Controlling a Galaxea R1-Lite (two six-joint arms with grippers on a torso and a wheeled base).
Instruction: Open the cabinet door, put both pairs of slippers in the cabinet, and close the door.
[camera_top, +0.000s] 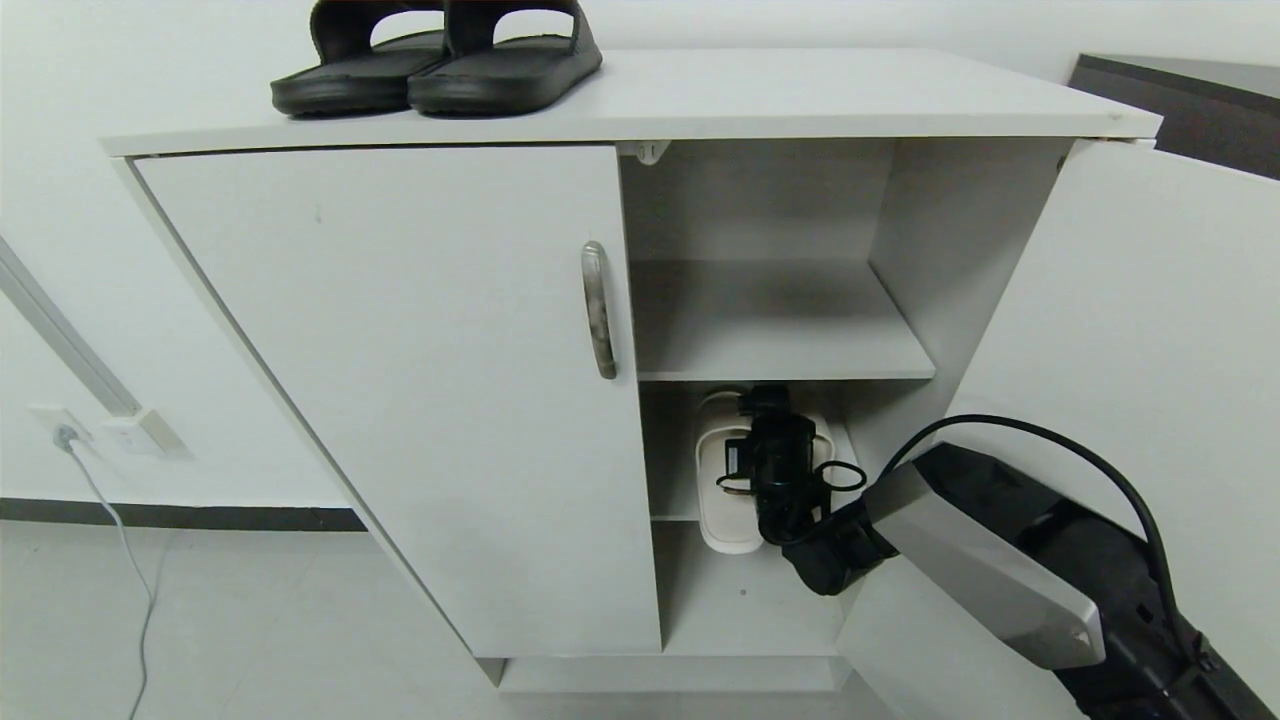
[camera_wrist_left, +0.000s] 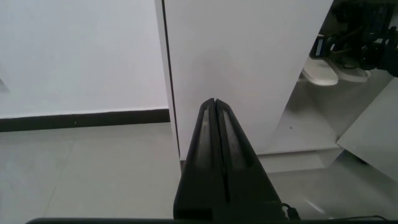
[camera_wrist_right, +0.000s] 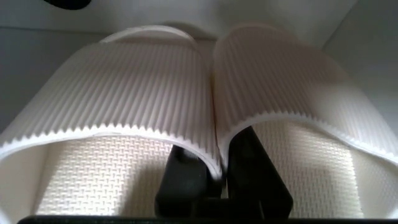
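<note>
The right gripper (camera_top: 768, 425) is inside the cabinet (camera_top: 800, 90), over its second shelf (camera_top: 672, 505) down, its fingers (camera_wrist_right: 255, 174) clamped on the touching straps of the white slippers (camera_top: 722, 505). The step in hand looks like setting this pair down. I would push it deeper, since the heels seem to overhang the shelf's front edge, lay the soles flat, then let go and draw straight out past the open right door (camera_top: 1150, 300). The left gripper (camera_wrist_left: 214, 124) hangs low outside the cabinet's closed left door (camera_top: 400, 400), its fingers pressed together on nothing. Count: two white slippers, two black slippers (camera_top: 440, 70) on the cabinet top, two doors, one visible handle (camera_top: 598, 310).
</note>
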